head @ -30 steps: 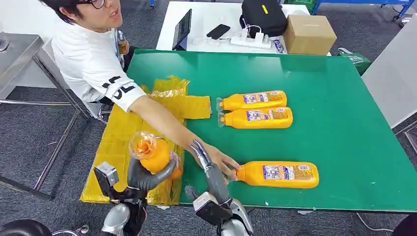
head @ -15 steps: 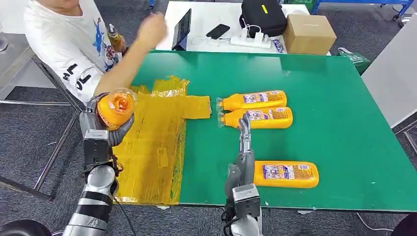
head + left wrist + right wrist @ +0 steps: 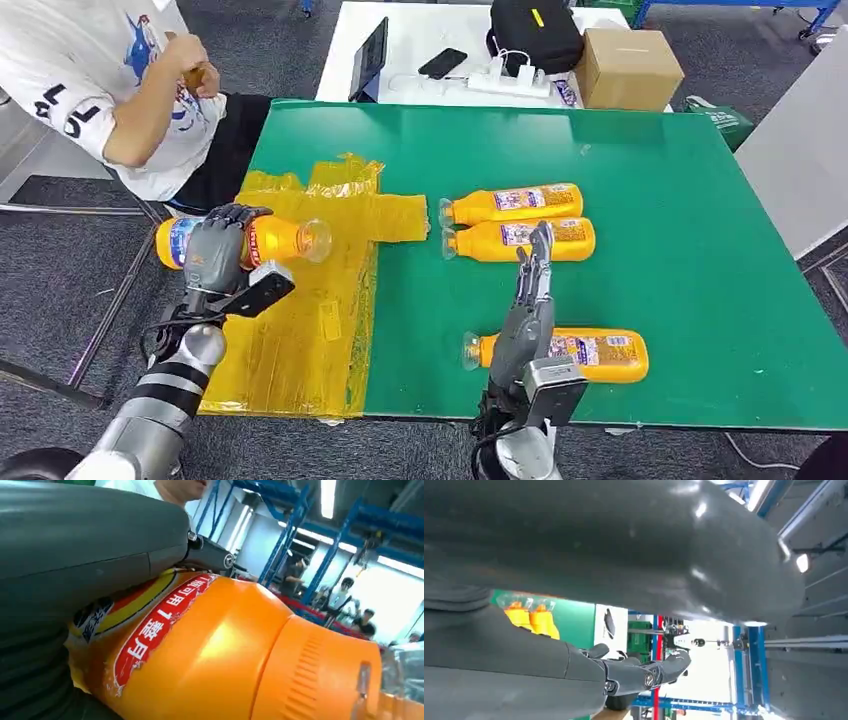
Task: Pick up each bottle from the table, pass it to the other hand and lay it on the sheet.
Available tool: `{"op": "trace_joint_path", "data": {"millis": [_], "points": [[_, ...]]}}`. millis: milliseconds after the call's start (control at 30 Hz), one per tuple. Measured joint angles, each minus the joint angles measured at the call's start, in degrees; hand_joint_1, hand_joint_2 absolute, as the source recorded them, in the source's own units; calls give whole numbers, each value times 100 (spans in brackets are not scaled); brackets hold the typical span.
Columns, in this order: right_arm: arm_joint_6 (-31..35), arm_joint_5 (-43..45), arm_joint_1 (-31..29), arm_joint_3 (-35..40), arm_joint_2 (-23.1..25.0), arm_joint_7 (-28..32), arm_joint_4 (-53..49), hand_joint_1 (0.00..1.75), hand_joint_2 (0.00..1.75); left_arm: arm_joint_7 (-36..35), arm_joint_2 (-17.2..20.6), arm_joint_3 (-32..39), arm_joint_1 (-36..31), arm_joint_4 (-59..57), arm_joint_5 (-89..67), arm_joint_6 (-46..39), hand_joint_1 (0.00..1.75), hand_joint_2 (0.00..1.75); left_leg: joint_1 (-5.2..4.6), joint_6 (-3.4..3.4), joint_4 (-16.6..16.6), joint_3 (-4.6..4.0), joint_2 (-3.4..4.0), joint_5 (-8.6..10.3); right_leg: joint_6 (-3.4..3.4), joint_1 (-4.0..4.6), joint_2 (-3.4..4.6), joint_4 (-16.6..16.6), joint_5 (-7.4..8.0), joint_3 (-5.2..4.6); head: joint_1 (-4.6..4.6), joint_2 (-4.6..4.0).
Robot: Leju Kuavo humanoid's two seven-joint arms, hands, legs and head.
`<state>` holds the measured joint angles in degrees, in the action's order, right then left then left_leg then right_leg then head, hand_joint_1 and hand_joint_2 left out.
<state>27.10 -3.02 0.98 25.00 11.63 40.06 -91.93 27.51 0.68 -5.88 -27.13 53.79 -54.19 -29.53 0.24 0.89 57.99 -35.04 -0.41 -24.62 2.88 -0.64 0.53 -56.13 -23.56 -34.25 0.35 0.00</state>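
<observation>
My left hand (image 3: 215, 248) grips an orange juice bottle (image 3: 268, 239) around its labelled middle, holding it level over the left part of the yellow sheet (image 3: 300, 320), cap end toward the table. In the left wrist view the same bottle (image 3: 210, 650) sits against the palm. My right hand (image 3: 530, 300) is raised with its fingers straight and apart, holding nothing, above the near bottle (image 3: 600, 355) lying on the green table (image 3: 700, 250). Two more bottles (image 3: 515, 203) (image 3: 520, 240) lie side by side at mid-table.
A person (image 3: 110, 90) sits at the far left corner, holding a small bottle. Behind the green table stands a white table (image 3: 420, 40) with a black bag (image 3: 535, 35), a cardboard box (image 3: 628, 68), a phone and a power strip.
My left hand has turned the bottle from upright to level and moved it over the sheet's left part. My right hand rose and shifted right. The person's arm withdrew from the table.
</observation>
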Motion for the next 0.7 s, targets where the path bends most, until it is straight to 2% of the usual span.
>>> {"op": "trace_joint_path", "data": {"millis": [100, 267, 700], "points": [[-251, 0, -2, -61, 39, -2, 15, 0, 0, -135, 212, -255, -170, -405, -720, 268, 175, 175, 0, 0, 0, -1, -2, 0, 0, 0, 0, 0, 0, 0, -4, 0], [-555, 15, -6, -120, 96, -2, 138, 0, 0, -140, 389, -531, -430, -1022, -959, 715, 175, 175, 0, 0, 0, -1, -1, 1, 0, 0, 0, -1, 0, 0, 0, 0], [-577, 17, -33, -186, 140, 0, 332, 0, 0, -155, 546, -758, -654, -1551, -1000, 745, 175, 175, 0, -1, 0, -3, -2, 1, 0, 0, 0, -1, 0, 0, 0, 0]]}}
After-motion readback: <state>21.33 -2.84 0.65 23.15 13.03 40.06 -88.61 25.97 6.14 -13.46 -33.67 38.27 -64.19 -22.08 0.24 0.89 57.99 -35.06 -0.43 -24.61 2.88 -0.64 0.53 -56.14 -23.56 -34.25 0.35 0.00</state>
